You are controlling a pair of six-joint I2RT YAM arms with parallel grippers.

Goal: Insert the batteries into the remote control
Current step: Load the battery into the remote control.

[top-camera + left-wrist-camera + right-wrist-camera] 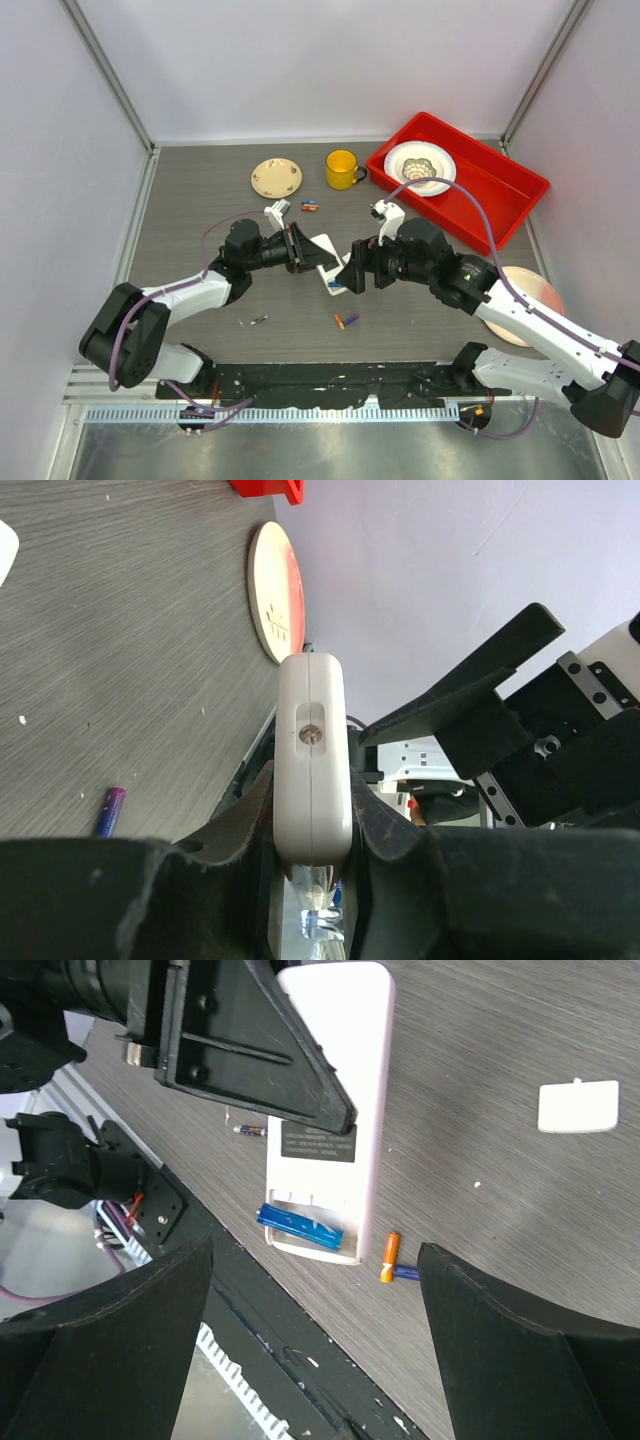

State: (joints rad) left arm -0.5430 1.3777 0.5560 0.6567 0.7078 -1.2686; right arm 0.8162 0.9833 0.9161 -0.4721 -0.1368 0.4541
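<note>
At mid-table, the remote [312, 750] is clamped edge-on by the clenched left gripper [313, 845]. One blue cell [300, 1222] lies askew in its open bay, not yet seated, and the rest of the bay looks unfilled. The right gripper [315, 1250] is held over it, spread wide and empty. An orange cell [340, 320] is seen at the remote's 6 o'clock, and the lid [578, 1107] is off. Roughly half is judged done.

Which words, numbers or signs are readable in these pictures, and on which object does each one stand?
Nothing is legible.
Too small and blurred: pale print on the dark label of the slim white plastic remote control.
No readable marking: the blue cylindrical battery in its compartment.
</note>
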